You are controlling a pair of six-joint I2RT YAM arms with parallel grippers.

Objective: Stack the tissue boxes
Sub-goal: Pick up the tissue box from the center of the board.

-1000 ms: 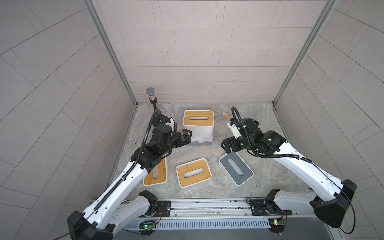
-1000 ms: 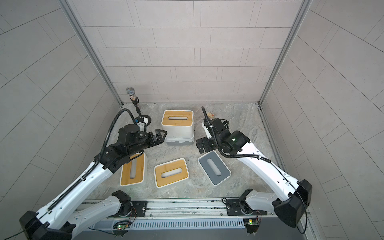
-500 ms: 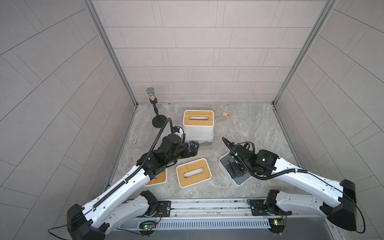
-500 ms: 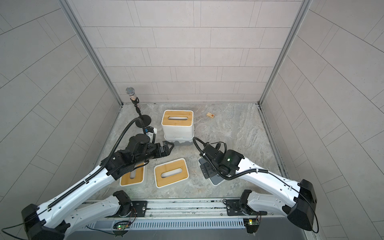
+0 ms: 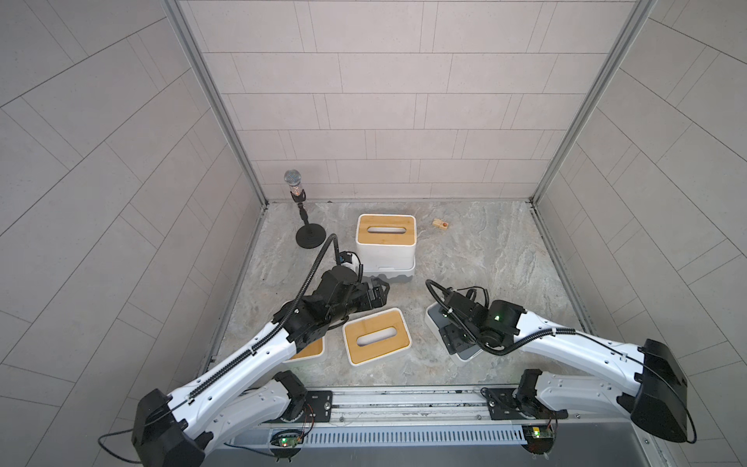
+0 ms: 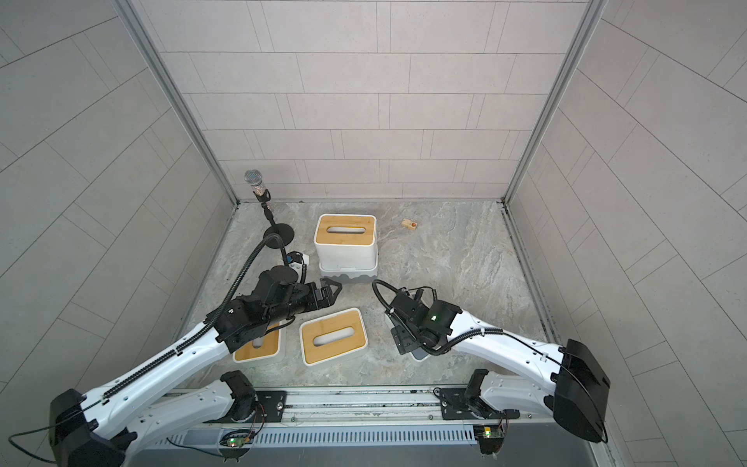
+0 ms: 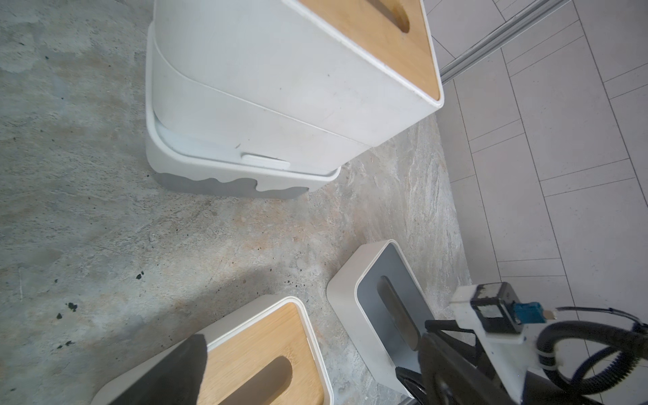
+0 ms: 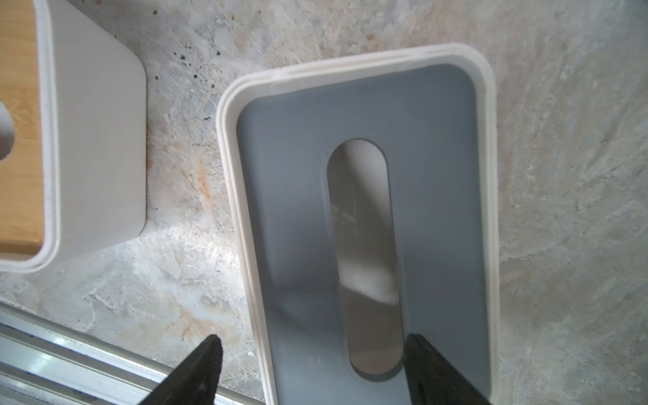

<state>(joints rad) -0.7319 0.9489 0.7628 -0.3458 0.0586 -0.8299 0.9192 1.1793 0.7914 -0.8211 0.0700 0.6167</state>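
Lowered to the grey-lidded white rounded tissue box (image 8: 287,175), the right fingers (image 8: 200,368) are spread astride its wall; the left fingers (image 5: 379,295) are held wide apart.

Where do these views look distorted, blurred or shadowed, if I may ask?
In both top views the wall tiles look stretched toward the edges from wide-angle distortion, otherwise sharp; in the right wrist view the grey-topped box and the right gripper look slightly blurred; in the left wrist view a soft shadow darkens the floor.
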